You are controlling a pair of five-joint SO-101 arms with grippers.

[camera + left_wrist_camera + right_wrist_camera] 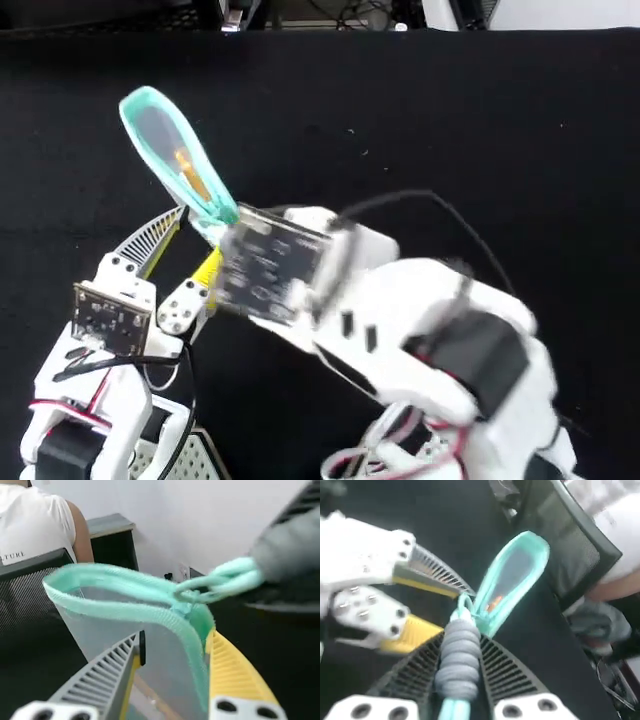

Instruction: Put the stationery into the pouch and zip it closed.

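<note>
A clear pouch (172,150) with teal trim is held up off the black table, slanting up and away from the arms. Something orange (190,172) lies inside it. My left gripper (188,250) is open around the pouch's lower end; the wrist view has the mesh wall (125,630) between the grey and yellow fingers (235,675). My right gripper (462,632) is shut on the zipper pull (459,660), a grey corded tab with a teal loop (220,582) at that same end. In the high view the right wrist's camera board (265,265) hides its fingertips.
Black cloth covers the table (480,130). A black mesh chair (570,545) and a seated person (35,525) are beyond the table's far edge. A white perforated base (190,455) sits at the near edge between the arms.
</note>
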